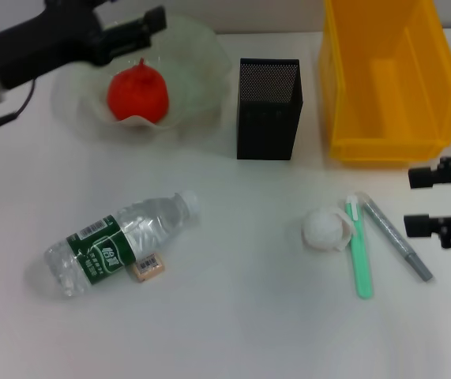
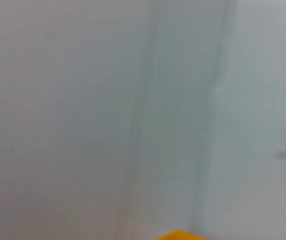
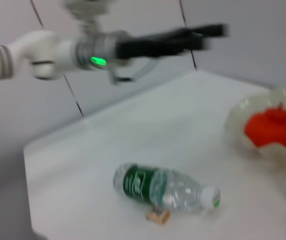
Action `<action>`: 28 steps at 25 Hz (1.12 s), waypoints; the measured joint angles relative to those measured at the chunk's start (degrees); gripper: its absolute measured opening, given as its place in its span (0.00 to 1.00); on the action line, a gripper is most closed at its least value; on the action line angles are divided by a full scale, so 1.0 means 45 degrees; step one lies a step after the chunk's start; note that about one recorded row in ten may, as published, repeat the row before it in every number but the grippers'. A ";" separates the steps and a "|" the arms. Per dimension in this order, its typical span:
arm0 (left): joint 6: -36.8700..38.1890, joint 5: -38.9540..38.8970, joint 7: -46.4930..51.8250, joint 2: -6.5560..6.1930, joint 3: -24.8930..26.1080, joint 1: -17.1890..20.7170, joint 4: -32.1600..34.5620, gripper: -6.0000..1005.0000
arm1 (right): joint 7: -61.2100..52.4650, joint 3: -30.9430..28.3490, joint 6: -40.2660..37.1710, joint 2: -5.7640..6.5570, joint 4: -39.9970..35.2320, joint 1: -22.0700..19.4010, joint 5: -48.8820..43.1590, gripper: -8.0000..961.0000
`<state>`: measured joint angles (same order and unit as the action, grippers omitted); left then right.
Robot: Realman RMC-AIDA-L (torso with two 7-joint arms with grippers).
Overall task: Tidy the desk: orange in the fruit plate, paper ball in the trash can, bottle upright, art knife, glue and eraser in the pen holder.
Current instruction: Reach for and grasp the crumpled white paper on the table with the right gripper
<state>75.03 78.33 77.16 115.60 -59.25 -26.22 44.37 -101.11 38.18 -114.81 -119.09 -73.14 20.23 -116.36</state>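
The bottle (image 1: pixel 118 243) lies on its side on the left side of the desk, cap toward the middle, with the eraser (image 1: pixel 148 266) touching its lower flank; neither is dealt with yet. To the right, the paper ball (image 1: pixel 325 229) sits just beside a green art knife (image 1: pixel 359 248) and a grey glue pen (image 1: pixel 396 238), all three on the desk. The orange (image 1: pixel 137 92) already rests in the fruit plate (image 1: pixel 201 55), so that step looks done. The pen holder (image 1: pixel 268 109) and trash can (image 1: pixel 387 75) stand at the back, both seemingly empty. The left gripper (image 1: pixel 148 24) hovers above the plate, empty, its jaws seemingly apart. The right gripper (image 1: pixel 419 201) waits at the right edge, jaws apart, near the pen. Nothing blocks the ball.
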 joint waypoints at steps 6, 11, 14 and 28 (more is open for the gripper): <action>0.4978 0.0104 -0.0290 -0.0779 0.0340 0.1553 0.0362 0.86 | -0.4389 0.2241 -0.0141 0.0034 -0.3617 0.0858 -0.1245 0.75; 0.6593 0.0626 -0.0658 -0.1020 0.0600 0.2470 0.0271 0.86 | -0.7427 0.4664 -0.0140 0.0086 -0.4850 0.2448 -0.3951 0.75; 0.6893 0.0954 -0.0709 -0.0999 0.0828 0.2908 0.0256 0.86 | -0.8718 0.5845 -0.0052 0.0034 -0.4804 0.3405 -0.5432 0.75; 0.6861 0.1420 -0.1131 -0.0867 0.1083 0.3435 -0.0214 0.86 | -1.1173 1.0771 0.2960 -0.0055 -0.1812 0.5058 -0.7986 0.74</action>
<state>105.91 84.72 72.07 111.70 -54.38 -10.76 43.40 -151.39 86.65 -101.49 -119.34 -81.29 42.98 -152.30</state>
